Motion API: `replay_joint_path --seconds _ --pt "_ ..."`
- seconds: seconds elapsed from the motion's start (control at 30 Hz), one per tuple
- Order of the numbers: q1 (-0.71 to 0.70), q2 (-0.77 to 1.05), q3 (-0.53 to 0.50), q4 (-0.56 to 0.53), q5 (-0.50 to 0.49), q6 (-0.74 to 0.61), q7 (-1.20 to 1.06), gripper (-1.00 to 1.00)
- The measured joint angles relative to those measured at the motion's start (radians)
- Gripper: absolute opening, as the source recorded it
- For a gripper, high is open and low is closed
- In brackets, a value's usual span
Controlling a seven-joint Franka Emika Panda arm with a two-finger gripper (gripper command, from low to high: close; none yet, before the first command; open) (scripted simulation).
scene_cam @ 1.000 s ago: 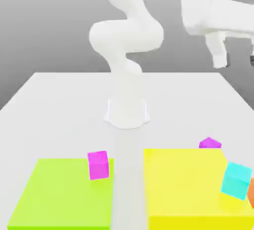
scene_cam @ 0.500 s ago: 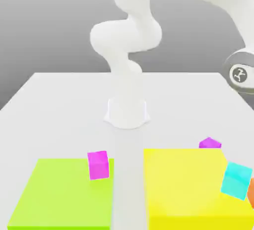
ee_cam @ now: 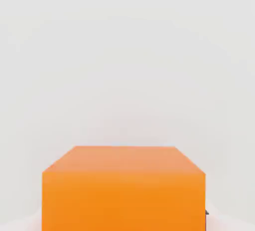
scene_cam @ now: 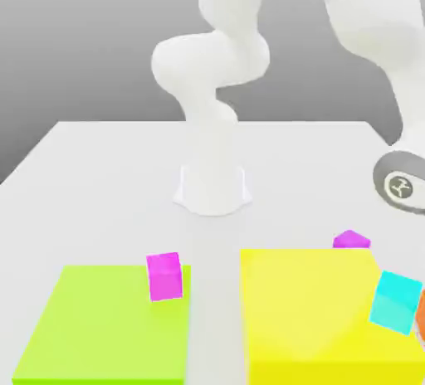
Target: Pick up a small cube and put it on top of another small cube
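The white tabletop (scene_cam: 100,176) stretches wide and bare across the middle of the exterior view, with open room all around the arm's base (scene_cam: 212,188) at center. Along the lower edge lie two flat pads: a lime green pad (scene_cam: 104,325) at lower left and a yellow pad (scene_cam: 319,313) at lower right, with a narrow strip of tabletop between them. A magenta cube (scene_cam: 164,275) sits at the green pad's far right corner. A second magenta cube (scene_cam: 351,240) sits just behind the yellow pad's far edge. A cyan cube (scene_cam: 395,302) stands tilted at the yellow pad's right edge, and right beside it, cut by the frame's right edge, a sliver of the small orange cube (scene_cam: 421,319) shows at lower right.

The arm rises from its base, bends at upper center, then sweeps out of the top of the frame and comes down along the right side; a round wrist joint (scene_cam: 401,184) sits at mid right, above the cyan cube.

In the hand view the orange cube (ee_cam: 123,187) sits very close at the lower center, on pale, bare tabletop. A small dark bit of the tool (ee_cam: 206,213) peeks out at the cube's lower right edge. The tool is clenched; it grips the cube.
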Motion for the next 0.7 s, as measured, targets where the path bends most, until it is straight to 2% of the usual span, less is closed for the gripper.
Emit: replay_joint_path --seconds 0.17,0.37,0.7 --pt "-0.055 -0.131 0.042 -0.063 0.146 -0.055 -0.020 -1.00" --pt "-0.114 -0.304 0.017 -0.164 0.273 -0.115 0.040 -1.00" --pt "-0.459 -0.623 -0.177 -0.426 0.186 -0.176 0.464 -1.00"
